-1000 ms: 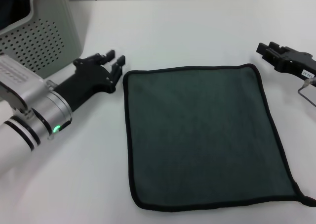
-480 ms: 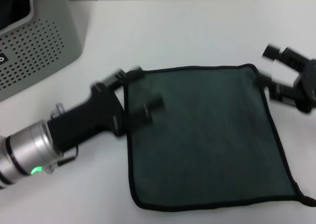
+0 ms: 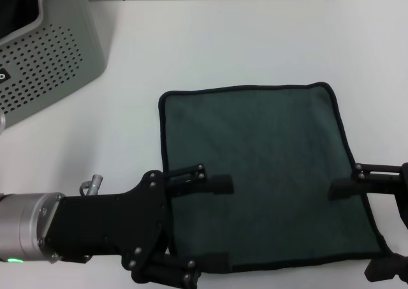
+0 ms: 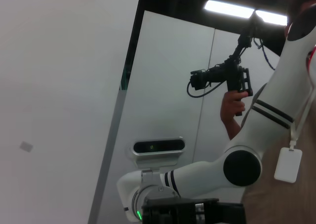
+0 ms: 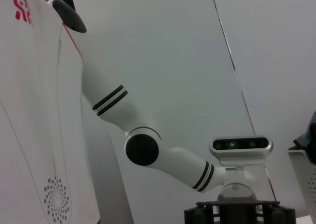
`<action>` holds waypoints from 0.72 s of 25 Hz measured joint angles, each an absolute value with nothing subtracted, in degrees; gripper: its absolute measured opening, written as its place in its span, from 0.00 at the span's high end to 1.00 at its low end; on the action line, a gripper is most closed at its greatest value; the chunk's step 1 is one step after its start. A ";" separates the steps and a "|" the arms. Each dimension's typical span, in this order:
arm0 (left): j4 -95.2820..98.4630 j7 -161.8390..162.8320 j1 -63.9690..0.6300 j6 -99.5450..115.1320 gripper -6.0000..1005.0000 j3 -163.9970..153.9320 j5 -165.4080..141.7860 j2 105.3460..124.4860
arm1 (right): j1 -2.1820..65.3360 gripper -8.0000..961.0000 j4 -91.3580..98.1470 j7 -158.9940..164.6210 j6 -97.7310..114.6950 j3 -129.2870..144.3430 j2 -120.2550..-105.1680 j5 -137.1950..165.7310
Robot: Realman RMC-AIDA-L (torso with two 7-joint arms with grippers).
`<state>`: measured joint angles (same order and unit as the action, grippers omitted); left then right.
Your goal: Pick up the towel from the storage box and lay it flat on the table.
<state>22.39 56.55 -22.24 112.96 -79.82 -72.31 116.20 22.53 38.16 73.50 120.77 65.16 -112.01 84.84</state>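
Now — towel [image 3: 258, 174] flat on table [image 3: 242, 40], dk-green side up, black stitched border | storage box [image 3: 48, 46] far-left, apart | L gripper [image 3: 217, 222] + R gripper [image 3: 357, 228] fingers spread over near edge | red "SR"-like lettering, R wrist view, partly cut off

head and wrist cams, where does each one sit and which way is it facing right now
Head view: above, looking down at the towel flat on the table; left gripper and right gripper open over it.
Left wrist view: tipped up, showing the right arm and its wrist camera.
Right wrist view: likewise, the left arm's wrist camera.
Both wrist views show the opposite arm.
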 joint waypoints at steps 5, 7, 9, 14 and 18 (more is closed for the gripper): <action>22.52 56.64 -21.42 113.14 0.13 -79.73 -72.24 116.50 | 22.30 0.08 38.08 73.49 120.84 64.88 -112.20 84.95; 22.60 56.67 -21.26 113.20 0.13 -79.79 -72.25 116.55 | 22.29 0.08 38.05 73.48 121.00 64.96 -112.24 84.98; 22.60 56.73 -21.32 113.23 0.13 -79.84 -72.29 116.55 | 22.28 0.08 38.00 73.47 121.04 65.01 -112.31 84.99; 22.55 56.95 -21.43 113.28 0.13 -79.89 -72.42 116.65 | 21.95 0.08 37.89 73.41 121.17 64.93 -112.45 85.02; 22.56 56.99 -21.24 113.32 0.13 -79.89 -72.41 116.73 | 21.83 0.08 37.84 73.32 121.32 64.89 -112.53 84.91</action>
